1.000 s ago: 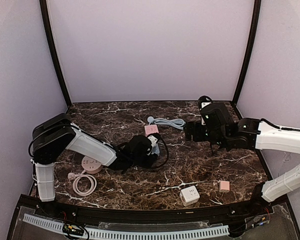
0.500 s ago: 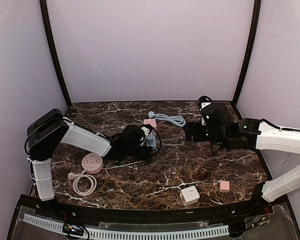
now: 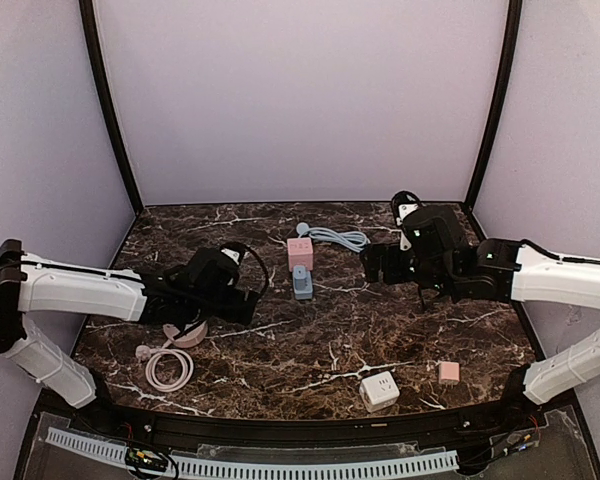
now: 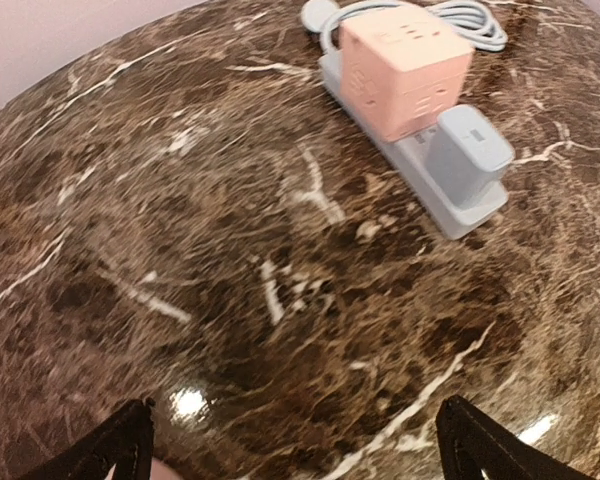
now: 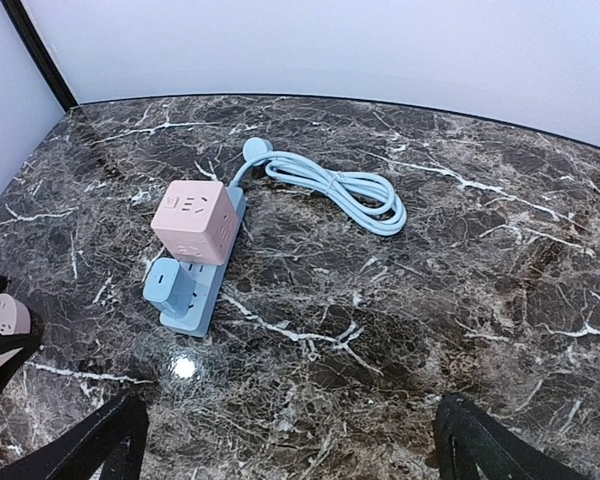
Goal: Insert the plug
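A light blue plug (image 3: 302, 279) stands upright in the blue power strip (image 3: 303, 293), right beside a pink cube adapter (image 3: 300, 252) on the same strip. The left wrist view shows the plug (image 4: 470, 150), the cube (image 4: 405, 65) and the strip (image 4: 398, 158) at upper right. My left gripper (image 3: 248, 298) is open and empty, left of the strip and well apart from it; its fingertips (image 4: 470, 445) hang over bare marble. My right gripper (image 3: 368, 264) is open and empty, right of the strip. Its view holds the plug (image 5: 170, 282), the cube (image 5: 190, 222) and the strip (image 5: 193, 312).
The strip's blue cable (image 3: 335, 239) lies coiled behind it. A round pink socket (image 3: 183, 328) with a white cord coil (image 3: 168, 368) sits at front left under the left arm. A white cube (image 3: 379, 390) and a small pink cube (image 3: 448, 372) rest near the front edge.
My left gripper has opened, let go of the blue plug and drawn back to the left. The plug now stands alone in the strip. The right arm has barely moved.
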Controlling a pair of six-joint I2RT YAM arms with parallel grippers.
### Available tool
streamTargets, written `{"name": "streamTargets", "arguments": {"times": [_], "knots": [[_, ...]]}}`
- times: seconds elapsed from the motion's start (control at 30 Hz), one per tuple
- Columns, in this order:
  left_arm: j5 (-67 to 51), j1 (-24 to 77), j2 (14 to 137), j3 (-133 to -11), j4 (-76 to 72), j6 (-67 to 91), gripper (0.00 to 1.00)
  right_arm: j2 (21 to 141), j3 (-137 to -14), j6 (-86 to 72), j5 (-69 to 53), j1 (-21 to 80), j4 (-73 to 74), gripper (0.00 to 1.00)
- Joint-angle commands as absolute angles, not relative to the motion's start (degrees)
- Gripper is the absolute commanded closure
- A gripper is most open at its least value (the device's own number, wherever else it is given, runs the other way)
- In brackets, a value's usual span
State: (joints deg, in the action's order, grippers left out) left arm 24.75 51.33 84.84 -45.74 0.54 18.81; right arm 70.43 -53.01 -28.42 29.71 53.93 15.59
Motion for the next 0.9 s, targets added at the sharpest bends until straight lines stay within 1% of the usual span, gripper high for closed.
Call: {"name": "streamTargets", "arguments": {"times": [0.0, 0.23, 0.33, 0.63, 0.8, 0.87], "knots": [[32.3, 51.5, 77.2, -41.7, 16.0, 28.3, 0.01, 70.6, -52.2, -27.8, 27.2, 53.6, 12.1, 0.01], [35.8, 50.7, 70.7, -37.9, 30.7, 41.4, 0.01, 70.2, -51.1, -28.7, 25.3, 53.6, 11.4, 0.01], [33.6, 47.4, 69.8, -36.5, 33.1, 45.1, 0.01, 69.3, -50.3, -29.0, 25.0, 53.6, 11.4, 0.01], [22.4, 38.1, 66.2, -29.0, 24.7, 45.6, 0.01, 66.3, -48.4, -29.3, 25.7, 53.6, 11.8, 0.01], [11.8, 37.0, 66.2, -26.6, 15.0, 42.3, 0.01, 65.9, -48.4, -29.3, 26.1, 53.6, 12.2, 0.01], [9.5, 37.0, 66.7, -26.6, 13.6, 41.8, 0.01, 65.9, -48.3, -29.4, 26.2, 53.6, 12.4, 0.02]]}}
